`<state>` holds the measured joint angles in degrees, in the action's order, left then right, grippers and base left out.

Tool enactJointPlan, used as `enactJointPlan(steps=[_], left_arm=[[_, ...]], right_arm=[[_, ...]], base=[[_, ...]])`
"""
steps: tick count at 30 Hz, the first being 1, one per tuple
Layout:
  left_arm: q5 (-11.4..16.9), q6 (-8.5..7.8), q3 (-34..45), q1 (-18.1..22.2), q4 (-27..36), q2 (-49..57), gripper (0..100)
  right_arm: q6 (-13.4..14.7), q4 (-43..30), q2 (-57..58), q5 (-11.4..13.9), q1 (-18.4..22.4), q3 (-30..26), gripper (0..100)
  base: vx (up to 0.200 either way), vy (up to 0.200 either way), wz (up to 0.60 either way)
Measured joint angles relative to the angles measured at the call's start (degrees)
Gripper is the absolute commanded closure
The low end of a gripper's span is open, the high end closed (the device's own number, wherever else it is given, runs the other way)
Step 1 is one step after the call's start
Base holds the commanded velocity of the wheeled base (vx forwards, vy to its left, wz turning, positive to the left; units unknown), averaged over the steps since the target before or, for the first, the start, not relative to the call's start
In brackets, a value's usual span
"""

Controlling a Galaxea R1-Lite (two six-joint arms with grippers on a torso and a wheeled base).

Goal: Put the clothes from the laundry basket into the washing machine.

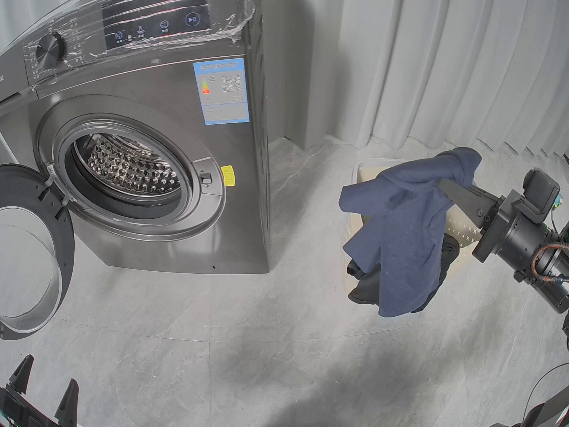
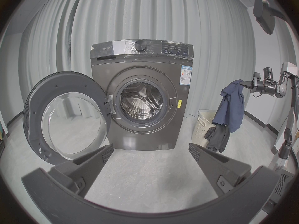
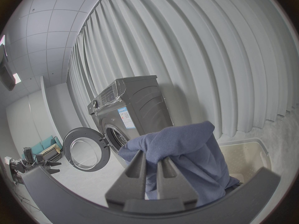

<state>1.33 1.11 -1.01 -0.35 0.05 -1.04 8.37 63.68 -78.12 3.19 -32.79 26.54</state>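
Your right claw (image 1: 453,190) is clenched on a navy blue cloth garment (image 1: 403,238), its two dark fingers pinching a fold near the top of the fabric. In the right wrist view the fingers (image 3: 138,171) sit almost together with the navy cloth (image 3: 187,140) bunched over their tips. In your head view this claw is at about 3 o'clock. The garment hangs from it in loose folds, held up above a cream perforated plastic laundry basket (image 1: 370,167).

A second garment, dark grey and crumpled (image 1: 367,283), is draped over the basket's rim at 6 o'clock from the navy one. The navy hem hangs in front of it, and you cannot tell whether the two touch.

Your left claw (image 1: 48,375) is at 7 o'clock in the head view, low and well apart from the clothes. Its fingers are spread wide and hold nothing.

The grey front-loading washing machine (image 1: 237,209) stands at 10 o'clock, with the basket at 3 o'clock from it on the pale marbled floor (image 1: 237,339). Its round glass-paned door (image 1: 29,250) is swung fully open at 9 o'clock of the opening, and the perforated steel drum (image 1: 130,167) is in view. White pleated curtains (image 1: 444,48) hang behind both at 12 o'clock.
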Motion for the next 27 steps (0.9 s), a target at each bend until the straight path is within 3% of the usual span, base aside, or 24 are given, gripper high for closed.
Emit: enactJointPlan(steps=[14, 20, 27], left_arm=[[-0.1, 0.0, 0.0, 0.02, 0.06, 0.0, 0], [-0.1, 0.0, 0.0, 0.0, 0.05, 0.0, 0], [-0.11, 0.06, 0.0, -0.02, 0.05, 0.0, 0]], right_arm=[[0.65, 0.23, 0.01, 0.2, -1.24, 0.09, 100], [0.66, 2.0, 0.0, 0.22, -1.27, 0.5, 100], [1.19, 2.11, -0.41, 0.15, -1.24, -0.06, 100]], base=[[0.0, 0.2, 0.0], [0.0, 0.0, 0.0], [-0.2, 0.0, 0.0]])
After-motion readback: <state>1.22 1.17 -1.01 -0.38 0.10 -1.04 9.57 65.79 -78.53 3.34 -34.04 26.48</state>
